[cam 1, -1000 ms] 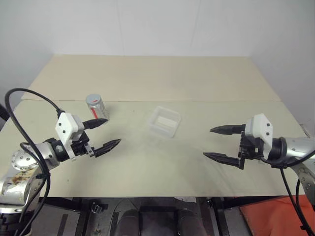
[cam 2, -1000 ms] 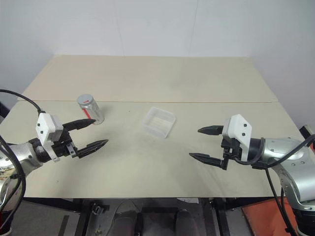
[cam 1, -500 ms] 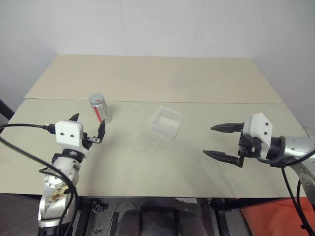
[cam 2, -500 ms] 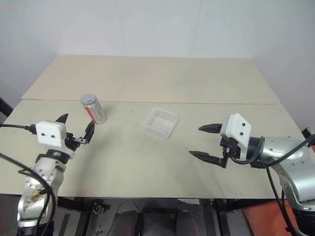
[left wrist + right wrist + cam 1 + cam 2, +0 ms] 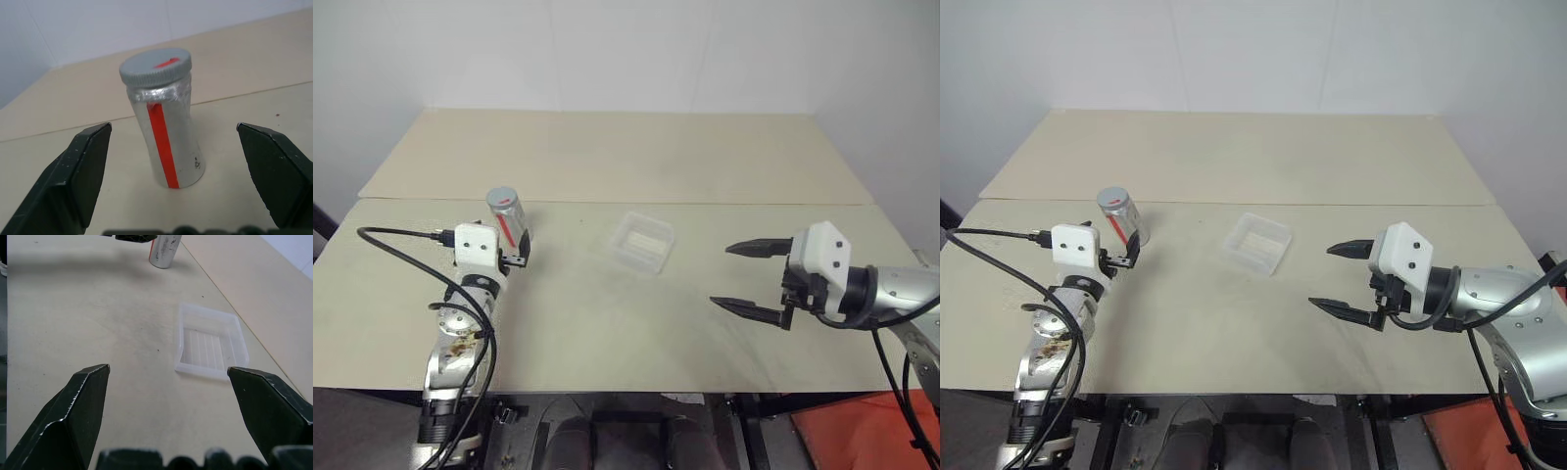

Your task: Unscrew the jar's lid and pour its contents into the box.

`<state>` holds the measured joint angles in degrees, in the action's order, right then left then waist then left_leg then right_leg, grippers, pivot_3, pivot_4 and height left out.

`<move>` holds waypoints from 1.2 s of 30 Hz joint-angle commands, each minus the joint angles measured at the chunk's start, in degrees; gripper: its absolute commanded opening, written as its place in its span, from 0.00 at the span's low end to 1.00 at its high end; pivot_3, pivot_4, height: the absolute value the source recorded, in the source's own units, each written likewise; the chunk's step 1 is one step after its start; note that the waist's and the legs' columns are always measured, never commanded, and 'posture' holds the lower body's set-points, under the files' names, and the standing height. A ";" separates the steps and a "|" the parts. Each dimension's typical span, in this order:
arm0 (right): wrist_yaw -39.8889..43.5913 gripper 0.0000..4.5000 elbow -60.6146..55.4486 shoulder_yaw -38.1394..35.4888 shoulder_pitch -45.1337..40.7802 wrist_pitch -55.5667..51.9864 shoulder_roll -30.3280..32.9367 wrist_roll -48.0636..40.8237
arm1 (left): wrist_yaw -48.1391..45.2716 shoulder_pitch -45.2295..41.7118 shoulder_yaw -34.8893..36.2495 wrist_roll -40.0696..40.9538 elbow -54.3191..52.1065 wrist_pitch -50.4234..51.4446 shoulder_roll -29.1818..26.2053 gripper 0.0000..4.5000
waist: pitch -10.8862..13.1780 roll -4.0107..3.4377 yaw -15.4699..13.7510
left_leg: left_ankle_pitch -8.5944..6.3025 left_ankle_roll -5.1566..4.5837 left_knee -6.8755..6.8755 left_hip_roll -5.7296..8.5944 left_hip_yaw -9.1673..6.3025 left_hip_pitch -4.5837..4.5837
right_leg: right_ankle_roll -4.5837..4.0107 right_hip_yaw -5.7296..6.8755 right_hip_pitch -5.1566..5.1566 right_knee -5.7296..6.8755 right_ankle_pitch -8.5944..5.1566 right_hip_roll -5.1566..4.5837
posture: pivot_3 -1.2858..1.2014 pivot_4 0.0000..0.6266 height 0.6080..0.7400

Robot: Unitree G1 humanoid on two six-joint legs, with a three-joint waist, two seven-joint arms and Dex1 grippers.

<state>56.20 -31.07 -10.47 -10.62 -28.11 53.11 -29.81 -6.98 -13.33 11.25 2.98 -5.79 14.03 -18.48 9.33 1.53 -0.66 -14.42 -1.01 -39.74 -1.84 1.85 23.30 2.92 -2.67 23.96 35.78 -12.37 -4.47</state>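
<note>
Left claw (image 5: 171, 161) stands wide open with nothing in it, level with the jar (image 5: 168, 132) and aimed straight at it; the jar sits upright between the two black fingers, touching neither. Its grey lid (image 5: 155, 67) is screwed on, a red mark on top and a red stripe running down the silvery side. The contents cannot be made out. From the head camera the jar stands on the bench (image 5: 607, 323) towards its left edge, just nearer than the seam that crosses the top from side to side.

Right claw (image 5: 749, 277) is also spread wide and empty, hanging above the bench towards the right edge, its fingers pointing left at the middle. The box (image 5: 641, 242) rests empty near the middle of the bench, between the two claws and well apart from both, its ribbed floor plain in the right wrist view. Open bench lies between the right claw and the box.

A black cable (image 5: 401, 257) loops from the left wrist. The bench top is pale beige, faintly scuffed near the box. Behind it rises a plain white wall (image 5: 626, 49).
</note>
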 commanded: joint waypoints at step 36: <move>0.92 1.00 0.17 0.09 -2.44 0.52 1.04 0.89 | 1.76 -25.38 0.65 0.33 40.65 -17.43 1.16 0.99 | 0.00 0.01 -0.02 | 0.00 0.00 -0.01 0.02 0.01 0.08 | 0.04 0.01 0.04 -0.01 0.02 -0.01 | 0.52 0.24 1.00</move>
<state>57.02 -30.22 -9.48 -12.15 -28.11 53.57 -28.31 -5.77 -36.68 11.24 2.47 34.31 -1.33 -17.53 9.33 1.54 -0.68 -14.42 -1.00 -39.75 -1.82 1.86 23.38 2.96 -2.66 24.00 35.77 -12.34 -4.48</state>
